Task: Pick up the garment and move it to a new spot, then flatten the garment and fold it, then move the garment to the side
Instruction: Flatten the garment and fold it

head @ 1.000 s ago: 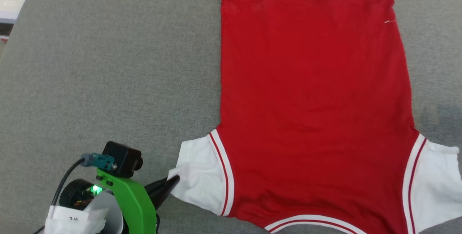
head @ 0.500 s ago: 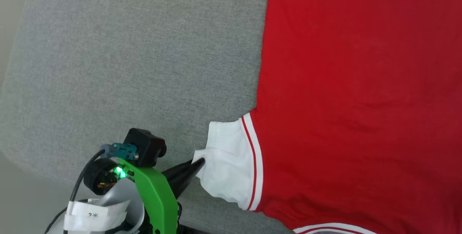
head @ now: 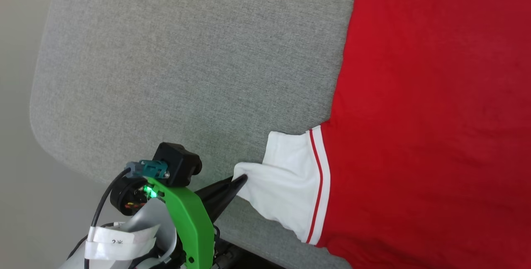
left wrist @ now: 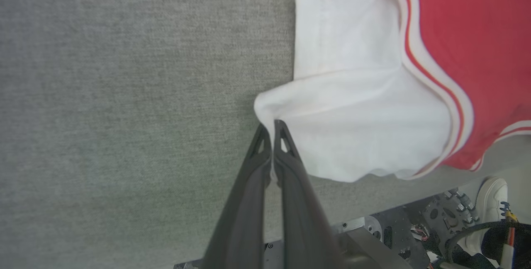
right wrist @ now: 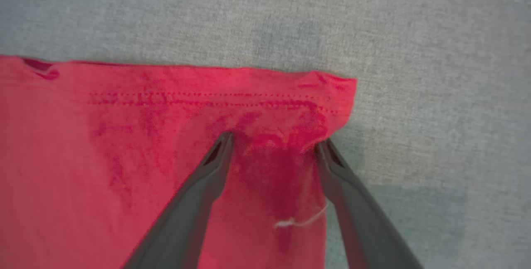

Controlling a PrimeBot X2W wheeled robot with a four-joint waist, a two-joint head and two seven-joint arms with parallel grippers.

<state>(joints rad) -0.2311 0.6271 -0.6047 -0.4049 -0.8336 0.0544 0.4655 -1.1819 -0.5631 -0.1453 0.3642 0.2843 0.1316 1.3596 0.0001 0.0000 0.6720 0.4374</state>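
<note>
My left claw (head: pixel 242 179) is clenched tight on the tip of the white sleeve (head: pixel 286 186) of the garment (head: pixel 415 115). The garment lies spread on the grey cushion (head: pixel 186 74). In the head view it fills the side from 12 o'clock round to 5 o'clock, and my left claw comes in from 7 o'clock. My right claw (right wrist: pixel 276 140) is wide apart, with 1 finger on each side of the red hem corner (right wrist: pixel 332 95). It is grasping nothing, and the cloth looks a bit bunched between the 2 fingers. I think I am at the flatten step. The sleeve has a crease across it and its tip is lifted, so I should pull it out slowly toward 9 o'clock and stay low to the cushion. I should not pull toward 6 o'clock, because the cushion edge is close there and the sleeve could slip off. The cloth looks thin, so a soft tug should do. A hard tug could drag the whole garment and wrinkle the flat red part. My right claw could press or pinch the hem corner, so that end stays put.
</note>
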